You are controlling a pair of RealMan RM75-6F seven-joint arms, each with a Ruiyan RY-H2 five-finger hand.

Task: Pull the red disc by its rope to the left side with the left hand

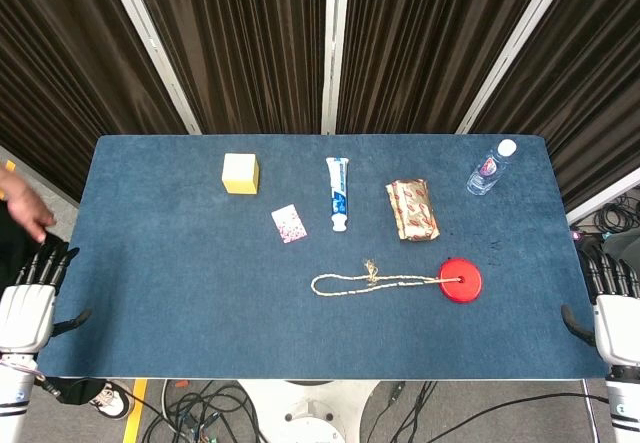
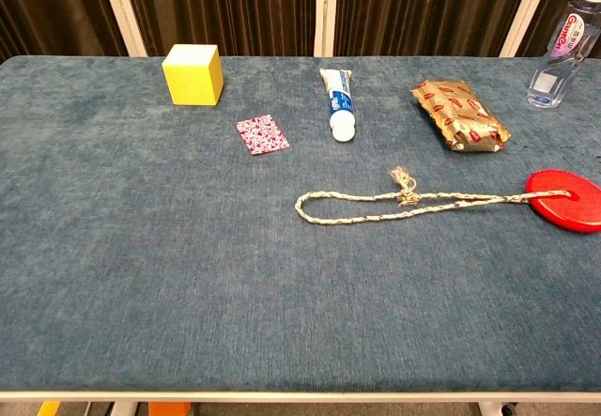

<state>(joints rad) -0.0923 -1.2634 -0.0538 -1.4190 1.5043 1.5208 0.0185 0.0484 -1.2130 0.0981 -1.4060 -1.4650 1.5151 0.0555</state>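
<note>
The red disc (image 1: pixel 461 280) lies flat on the blue table, right of centre; the chest view has the red disc (image 2: pixel 565 199) at its right edge. A tan rope (image 1: pixel 372 282) runs left from it in a long loop with a knot, and the rope (image 2: pixel 376 206) ends near mid-table. My left hand (image 1: pixel 30 303) hangs off the table's left front corner, fingers apart, holding nothing, far from the rope. My right hand (image 1: pixel 612 308) sits off the right front corner, likewise holding nothing. Neither hand appears in the chest view.
Along the far half stand a yellow cube (image 1: pixel 240 173), a small pink patterned card (image 1: pixel 289 223), a toothpaste tube (image 1: pixel 338 193), a gold-red snack packet (image 1: pixel 412 209) and a water bottle (image 1: pixel 490 168). A person's hand (image 1: pixel 25 208) shows at the left edge.
</note>
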